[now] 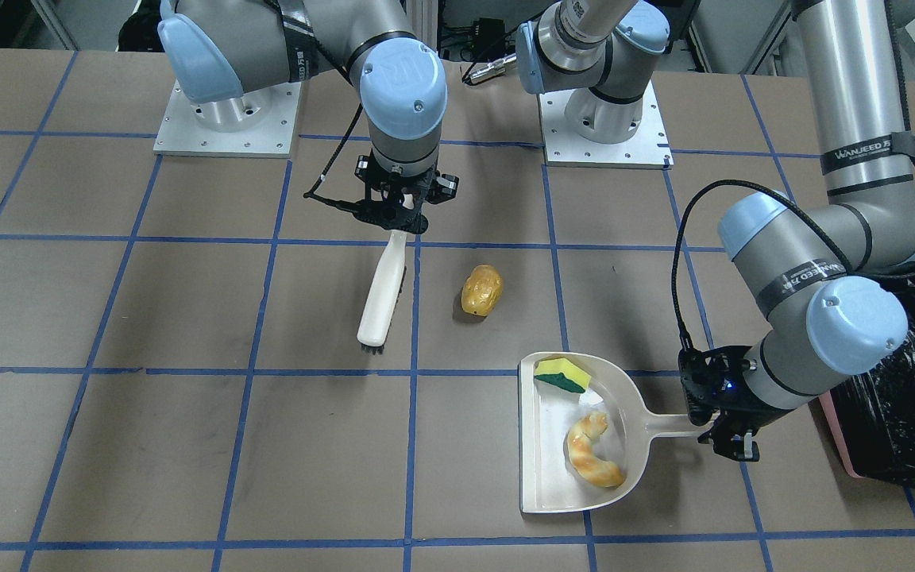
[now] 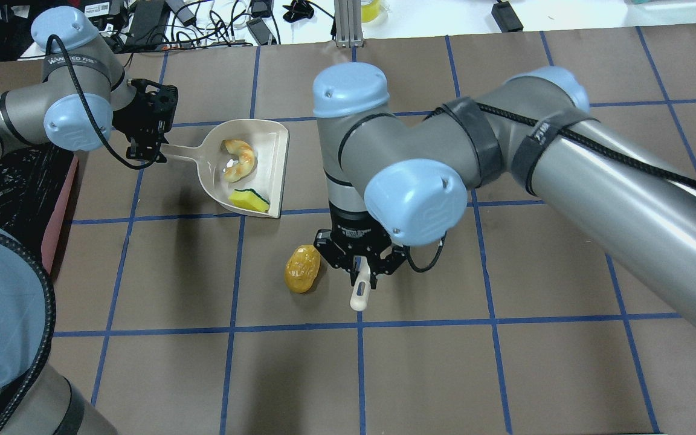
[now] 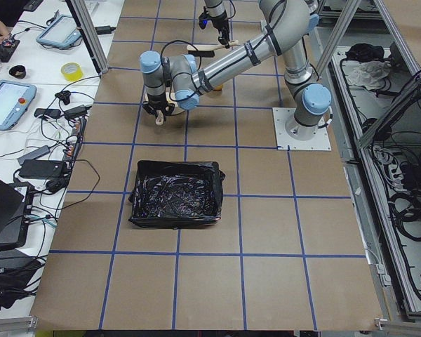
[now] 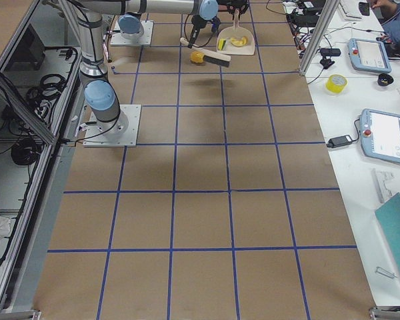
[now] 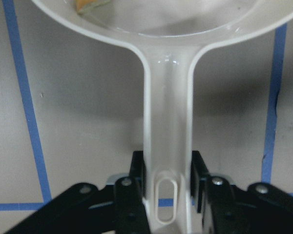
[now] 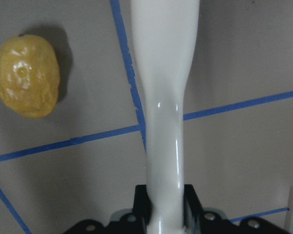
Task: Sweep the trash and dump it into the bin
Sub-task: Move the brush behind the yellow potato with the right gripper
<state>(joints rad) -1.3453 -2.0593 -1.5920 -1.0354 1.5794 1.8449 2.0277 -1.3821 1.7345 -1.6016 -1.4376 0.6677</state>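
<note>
We see the sponge (image 1: 562,373) and bread (image 1: 594,449) lying in the dustpan (image 1: 541,469). From across the table, the potato (image 1: 482,290) rests on the tabletop (image 1: 187,445) at the dustpan's 11 o'clock, and the bin (image 1: 910,429) stands at its 3 o'clock. The left fingers (image 5: 137,170) clamp the dustpan handle; the right fingers (image 6: 142,200) clamp the brush (image 1: 382,294).

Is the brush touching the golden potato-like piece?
Apart. The front-facing view shows a strip of bare table between the brush and the potato-like piece; the right wrist view agrees.
</note>
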